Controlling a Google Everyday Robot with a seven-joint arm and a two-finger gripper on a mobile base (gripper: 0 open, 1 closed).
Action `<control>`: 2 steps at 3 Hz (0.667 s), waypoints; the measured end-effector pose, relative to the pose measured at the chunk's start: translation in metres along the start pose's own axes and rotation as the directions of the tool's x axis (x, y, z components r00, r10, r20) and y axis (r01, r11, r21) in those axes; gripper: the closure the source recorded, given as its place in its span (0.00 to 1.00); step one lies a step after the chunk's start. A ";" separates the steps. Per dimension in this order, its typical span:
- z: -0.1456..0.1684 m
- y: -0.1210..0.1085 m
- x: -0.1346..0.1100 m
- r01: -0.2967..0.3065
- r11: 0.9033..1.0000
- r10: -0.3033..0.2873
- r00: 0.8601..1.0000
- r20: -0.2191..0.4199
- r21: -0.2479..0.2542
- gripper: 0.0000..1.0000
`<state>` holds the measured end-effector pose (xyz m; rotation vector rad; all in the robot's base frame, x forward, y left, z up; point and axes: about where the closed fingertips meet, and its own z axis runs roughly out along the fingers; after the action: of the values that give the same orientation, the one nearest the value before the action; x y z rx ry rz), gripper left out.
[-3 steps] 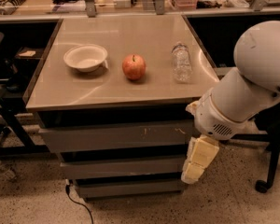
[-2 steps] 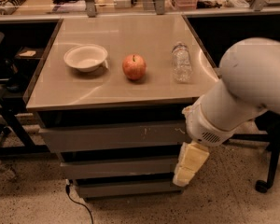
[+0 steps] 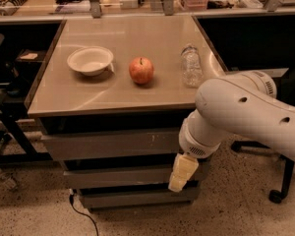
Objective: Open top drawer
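The top drawer point(image 3: 108, 144) is the tallest grey front of three under the tabletop, with pale scratch marks right of centre. It sits flush and closed. My gripper point(image 3: 178, 182) is cream-coloured and hangs down from the big white arm point(image 3: 246, 116). It is in front of the right end of the middle drawer point(image 3: 118, 176), just below the top drawer's lower right corner. The arm hides the right ends of the drawers.
On the tan tabletop point(image 3: 78, 95) stand a white bowl point(image 3: 90, 60), a red apple point(image 3: 141, 70) and a clear plastic bottle point(image 3: 191, 66). A chair base with a castor point(image 3: 275, 195) is at the right. A black cable point(image 3: 81, 213) trails on the floor. A dark frame point(image 3: 10, 117) stands at the left.
The arm has swung left and lower. The gripper has moved from the cabinet's right edge to in front of the drawers' right end. The drawers have not moved.
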<state>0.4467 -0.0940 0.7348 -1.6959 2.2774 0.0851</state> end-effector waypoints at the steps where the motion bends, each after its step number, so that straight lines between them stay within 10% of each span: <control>1: 0.000 0.005 -0.002 0.022 0.999 -0.021 0.999 -0.037 0.037 0.00; 2: 0.029 0.007 -0.002 0.044 0.997 -0.039 0.996 -0.075 0.065 0.00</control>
<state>0.4467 -0.0830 0.7065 -1.7380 2.2694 -0.0631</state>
